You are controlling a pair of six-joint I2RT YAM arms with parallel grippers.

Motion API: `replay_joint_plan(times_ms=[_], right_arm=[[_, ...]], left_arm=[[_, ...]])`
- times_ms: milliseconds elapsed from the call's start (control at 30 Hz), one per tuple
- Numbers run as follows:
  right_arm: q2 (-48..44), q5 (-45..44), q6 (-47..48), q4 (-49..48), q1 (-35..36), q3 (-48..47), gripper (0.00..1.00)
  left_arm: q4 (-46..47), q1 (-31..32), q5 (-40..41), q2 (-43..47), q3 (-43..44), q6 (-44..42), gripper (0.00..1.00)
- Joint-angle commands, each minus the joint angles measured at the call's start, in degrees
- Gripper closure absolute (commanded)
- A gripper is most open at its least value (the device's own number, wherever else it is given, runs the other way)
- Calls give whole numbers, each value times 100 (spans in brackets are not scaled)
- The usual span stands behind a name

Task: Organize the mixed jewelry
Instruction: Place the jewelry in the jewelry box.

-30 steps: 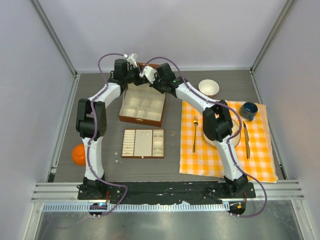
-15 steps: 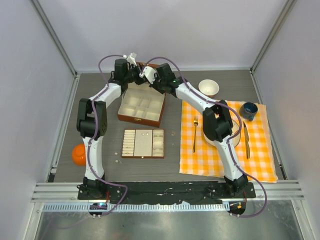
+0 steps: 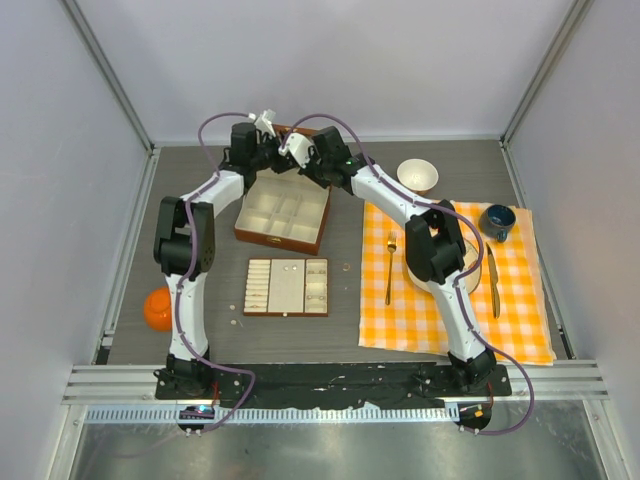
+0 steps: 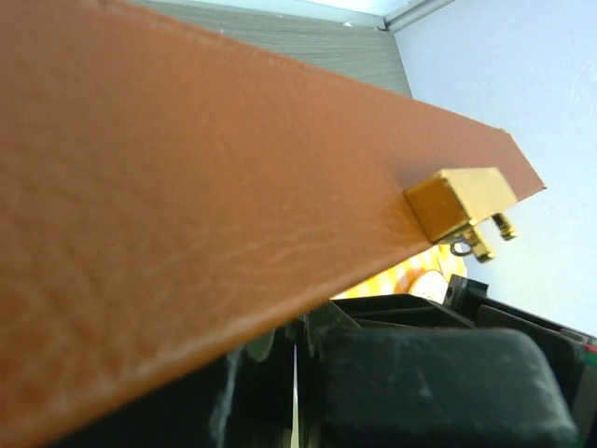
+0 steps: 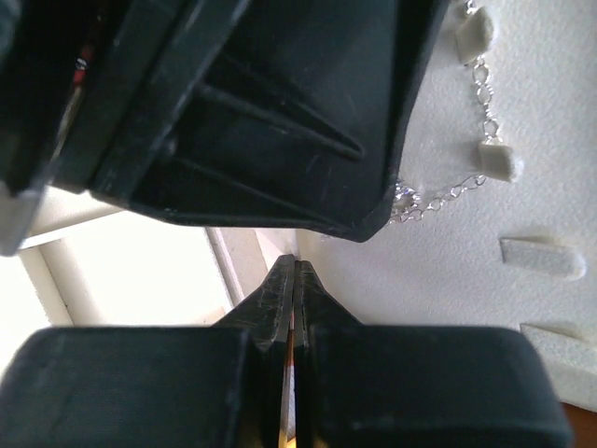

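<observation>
left fingers (image 4: 410, 392) closed | right fingers (image 5: 420, 392) closed | chain (image 5: 438, 196) partly hidden, cut off

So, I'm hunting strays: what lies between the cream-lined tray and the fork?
In the top view, one tiny ring-like piece on the table, then the checked cloth edge; the fork lies on it.
</observation>
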State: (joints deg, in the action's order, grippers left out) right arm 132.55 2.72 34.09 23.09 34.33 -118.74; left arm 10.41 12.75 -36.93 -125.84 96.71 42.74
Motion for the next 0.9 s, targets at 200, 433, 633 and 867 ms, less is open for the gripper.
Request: replay_joint_plan(times_ms=[200, 433, 633, 867], right_arm=[[-467, 352, -130, 99, 180, -141, 99], [-537, 308, -95, 99, 197, -88, 99], [-607, 308, -86, 99, 241, -9, 99], [-660, 326, -95, 108, 250, 52, 99]], left_arm=[[14, 34, 124, 367, -539, -670, 100], [-180, 43, 239, 482, -591, -952, 94], [-189, 43, 282, 473, -539, -961, 79], [-250, 43, 344, 473, -451, -1005, 67]])
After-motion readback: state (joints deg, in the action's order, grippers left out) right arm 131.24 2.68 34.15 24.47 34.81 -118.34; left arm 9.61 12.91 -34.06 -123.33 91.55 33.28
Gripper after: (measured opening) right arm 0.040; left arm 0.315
